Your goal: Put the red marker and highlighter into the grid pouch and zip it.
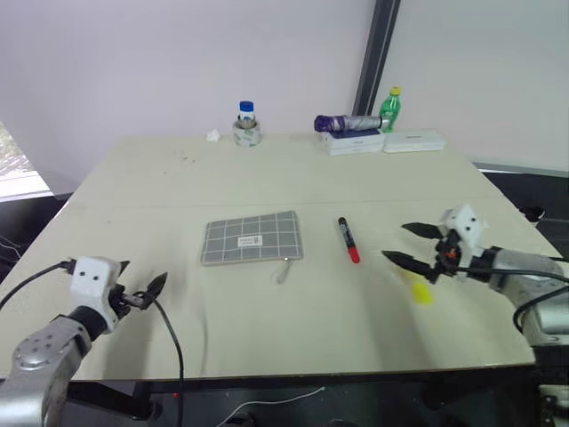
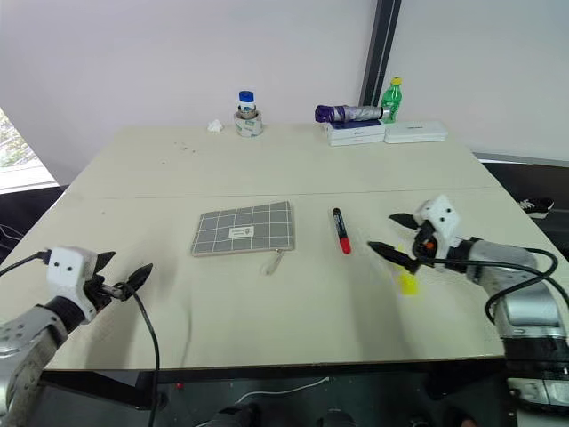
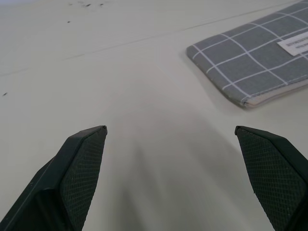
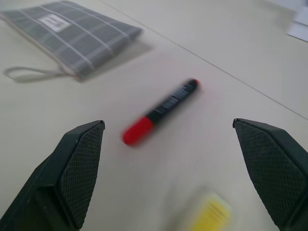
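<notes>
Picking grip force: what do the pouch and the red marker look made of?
Pouch: seemingly woven fabric, matte grey with white grid lines, soft flat edges. Red marker: likely hard plastic, smooth black barrel with a faint sheen, red end.

The grid pouch (image 1: 252,237) is grey with white lines, the red marker (image 1: 348,240) black and red, the highlighter (image 1: 419,290) yellow.

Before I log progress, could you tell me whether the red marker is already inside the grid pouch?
No, the red marker lies bare on the table, apart from the grid pouch and to its right.
</notes>
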`<act>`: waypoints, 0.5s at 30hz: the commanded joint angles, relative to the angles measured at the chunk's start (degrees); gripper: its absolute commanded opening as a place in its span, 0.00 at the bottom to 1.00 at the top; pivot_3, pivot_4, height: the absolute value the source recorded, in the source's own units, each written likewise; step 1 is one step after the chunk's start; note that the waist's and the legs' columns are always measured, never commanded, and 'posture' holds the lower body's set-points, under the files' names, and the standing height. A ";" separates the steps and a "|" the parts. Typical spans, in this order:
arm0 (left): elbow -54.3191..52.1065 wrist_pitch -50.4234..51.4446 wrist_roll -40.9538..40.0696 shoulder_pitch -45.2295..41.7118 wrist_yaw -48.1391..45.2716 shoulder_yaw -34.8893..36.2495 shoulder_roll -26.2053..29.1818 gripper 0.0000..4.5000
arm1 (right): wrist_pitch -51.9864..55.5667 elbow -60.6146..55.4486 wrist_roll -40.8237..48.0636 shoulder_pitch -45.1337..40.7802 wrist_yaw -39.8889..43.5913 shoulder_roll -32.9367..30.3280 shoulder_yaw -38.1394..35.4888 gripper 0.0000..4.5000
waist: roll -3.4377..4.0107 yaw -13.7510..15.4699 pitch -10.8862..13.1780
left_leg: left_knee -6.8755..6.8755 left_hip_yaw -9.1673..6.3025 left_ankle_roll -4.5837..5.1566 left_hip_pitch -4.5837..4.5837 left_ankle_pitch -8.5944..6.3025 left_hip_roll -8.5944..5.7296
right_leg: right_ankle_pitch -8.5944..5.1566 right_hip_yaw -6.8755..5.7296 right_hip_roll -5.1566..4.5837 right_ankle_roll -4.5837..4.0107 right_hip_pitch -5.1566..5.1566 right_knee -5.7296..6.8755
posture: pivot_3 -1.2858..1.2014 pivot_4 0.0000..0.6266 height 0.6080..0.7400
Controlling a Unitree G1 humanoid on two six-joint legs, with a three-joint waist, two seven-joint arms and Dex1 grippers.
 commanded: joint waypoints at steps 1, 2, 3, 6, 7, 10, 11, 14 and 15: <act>2.59 -4.62 4.18 -2.08 -2.12 -3.14 2.24 1.00 | 2.95 -5.02 -1.44 -2.83 -4.53 2.83 3.82 0.72 | 0.00 -0.15 0.00 | 0.00 0.00 0.00 0.00 0.00 0.00 | 0.00 0.00 0.01 0.00 -0.01 0.00 | 0.52 0.24 0.98; 3.89 -5.85 5.33 -2.83 -2.44 -3.98 2.67 1.00 | 3.68 -5.40 -2.24 -3.73 -5.96 4.12 5.29 0.62 | 0.00 -0.16 0.00 | 0.00 0.01 0.00 0.01 0.00 0.01 | 0.00 0.00 0.02 0.00 -0.02 0.00 | 0.52 0.24 0.98; 4.97 -6.81 6.12 -3.60 -2.58 -4.52 2.95 1.00 | 4.36 -5.85 -2.44 -4.47 -7.03 5.31 6.28 0.50 | 0.00 -0.13 0.00 | 0.00 0.01 0.00 0.01 0.00 0.01 | 0.00 0.01 0.02 0.00 -0.02 0.00 | 0.52 0.24 0.98; 9.97 -11.75 10.78 -6.63 -2.52 -6.96 4.52 1.00 | 6.71 -6.35 -3.21 -7.16 -10.94 9.82 9.01 0.14 | 0.00 -0.09 0.00 | -0.01 -0.01 0.00 0.00 0.00 0.00 | 0.00 0.01 0.01 0.00 -0.04 0.00 | 0.52 0.24 0.98; 11.75 -13.82 12.55 -7.49 -2.47 -7.94 5.10 1.00 | 7.06 -5.96 -3.96 -7.87 -12.33 10.95 9.75 0.02 | 0.00 -0.10 0.00 | -0.02 -0.02 0.00 -0.02 0.00 0.00 | 0.01 0.00 0.02 0.00 -0.07 0.00 | 0.52 0.24 0.98; 18.28 -21.34 18.01 -10.76 -2.47 -11.56 6.90 1.00 | 7.80 -2.73 -7.07 -10.49 -17.70 14.65 11.46 0.01 | 0.00 -0.08 0.00 | -0.07 -0.03 0.00 0.00 0.00 -0.02 | 0.01 -0.01 0.01 0.01 -0.06 0.01 | 0.52 0.24 0.98; 20.91 -24.35 20.26 -12.21 -2.23 -13.14 7.55 1.00 | 8.14 -1.07 -8.35 -11.47 -19.23 15.50 12.15 0.01 | 0.00 -0.02 0.00 | -0.07 -0.02 -0.01 -0.01 0.01 -0.03 | 0.01 -0.02 0.01 0.01 -0.09 0.01 | 0.52 0.24 0.98; 27.61 -31.65 25.02 -16.12 -1.76 -16.76 8.48 1.00 | 8.45 3.45 -11.27 -13.86 -22.26 17.17 13.49 0.01 | 0.00 0.01 0.00 | -0.06 -0.02 0.00 -0.01 0.01 -0.10 | 0.02 -0.06 -0.01 0.02 -0.07 0.01 | 0.52 0.24 0.98; 29.60 -33.52 25.99 -17.43 -1.56 -17.58 8.56 1.00 | 8.44 4.50 -11.81 -14.57 -22.99 17.75 13.71 0.01 | 0.00 -0.02 0.00 | -0.06 -0.02 0.00 -0.02 0.01 -0.10 | 0.02 -0.06 -0.01 0.03 -0.09 0.01 | 0.52 0.24 0.98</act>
